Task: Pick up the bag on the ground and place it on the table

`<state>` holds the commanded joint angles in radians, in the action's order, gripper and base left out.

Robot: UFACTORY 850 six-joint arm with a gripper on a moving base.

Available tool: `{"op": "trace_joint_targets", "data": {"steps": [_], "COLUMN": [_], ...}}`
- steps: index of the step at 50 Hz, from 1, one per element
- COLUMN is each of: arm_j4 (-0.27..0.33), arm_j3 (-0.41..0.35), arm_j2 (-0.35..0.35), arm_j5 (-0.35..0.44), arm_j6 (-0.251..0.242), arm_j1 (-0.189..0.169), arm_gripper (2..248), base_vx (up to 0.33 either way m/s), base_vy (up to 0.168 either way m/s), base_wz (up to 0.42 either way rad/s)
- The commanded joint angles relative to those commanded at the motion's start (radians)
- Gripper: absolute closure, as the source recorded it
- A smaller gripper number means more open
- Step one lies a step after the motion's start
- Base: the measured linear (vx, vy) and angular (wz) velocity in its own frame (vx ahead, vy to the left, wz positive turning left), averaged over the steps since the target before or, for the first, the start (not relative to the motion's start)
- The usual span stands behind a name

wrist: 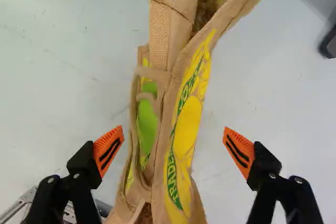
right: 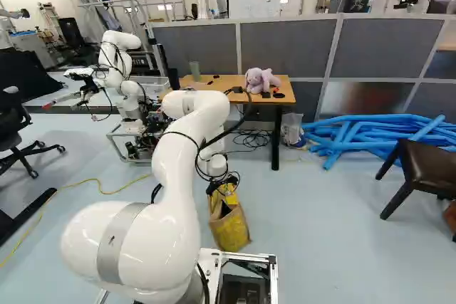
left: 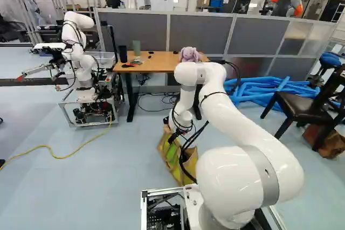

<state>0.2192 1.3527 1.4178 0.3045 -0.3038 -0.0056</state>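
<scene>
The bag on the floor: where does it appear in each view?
Left base view: bag, below centre, beneath the arm's wrist.
Right base view: bag, below centre, right of the arm.
Wrist view: bag, ahead of the open gripper, extending between its fingers.
Landmark: purple plush toy on the table, both base views only.

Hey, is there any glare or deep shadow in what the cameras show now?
Left base view: pale highlights on the white arm and a sheen on the dark chair seat; right base view: highlights on the arm again; wrist view: no strong glare on the bag, but its mouth falls into shadow.
</scene>
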Motion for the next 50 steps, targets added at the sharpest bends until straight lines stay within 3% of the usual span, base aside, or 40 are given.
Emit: {"op": "trace_joint_targets", "data": {"steps": [31,32,37,38,42,43,47,48,50], "arm_j4": [0.0,0.0,0.0,0.0,0.0,0.0,0.0,0.0,0.0], "arm_j3": [0.08,0.08,0.081,0.081,0.081,0.081,0.081,0.081,0.081], "arm_j2": [0.086,0.086,0.087,0.087,0.087,0.087,0.087,0.087,0.087], "arm_j5": [0.0,0.0,0.0,0.0,0.0,0.0,0.0,0.0,0.0], "arm_j6": [0.0,0.0,0.0,0.0,0.0,0.0,0.0,0.0,0.0], "arm_j1": [0.0,0.0,0.0,0.0,0.0,0.0,0.0,0.0,0.0], "arm_gripper": [3,26,26,64,64,102,102,140,140], "base_vx": [0.0,0.0,0.0,0.0,0.0,0.0,0.0,0.0,0.0], "base_vy": [0.0,0.0,0.0,0.0,0.0,0.0,0.0,0.0,0.0], "base_wz": [0.0,0.0,0.0,0.0,0.0,0.0,0.0,0.0,0.0]}}
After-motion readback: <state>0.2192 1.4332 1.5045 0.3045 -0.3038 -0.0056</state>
